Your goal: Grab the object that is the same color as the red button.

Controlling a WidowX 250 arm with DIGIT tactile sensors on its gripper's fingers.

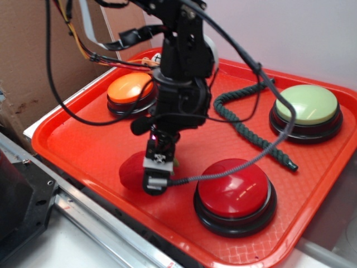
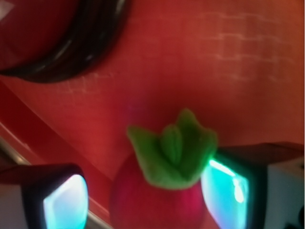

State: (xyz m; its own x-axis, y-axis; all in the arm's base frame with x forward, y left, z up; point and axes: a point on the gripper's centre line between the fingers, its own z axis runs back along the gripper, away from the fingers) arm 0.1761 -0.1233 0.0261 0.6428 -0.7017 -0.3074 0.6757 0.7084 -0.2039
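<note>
Gripper (image 1: 158,170) lowered over the strawberry (image 1: 132,171) on the red tray (image 1: 89,146).

In the wrist view the two fingers (image 2: 228,185) stand apart on either side of the strawberry (image 2: 159,200); the right one touches or nearly touches its green leaves (image 2: 172,152), while a gap shows between the left one and the red body, so the jaws are partly open and not clamped on it. From the exterior view the strawberry lies on the tray floor just left of the red button (image 1: 234,191), mostly hidden behind the gripper. The orange button (image 1: 130,91) sits at the tray's back left, the pale green button (image 1: 307,107) at the back right, and a dark green rope (image 1: 245,124) curls between them.
</note>
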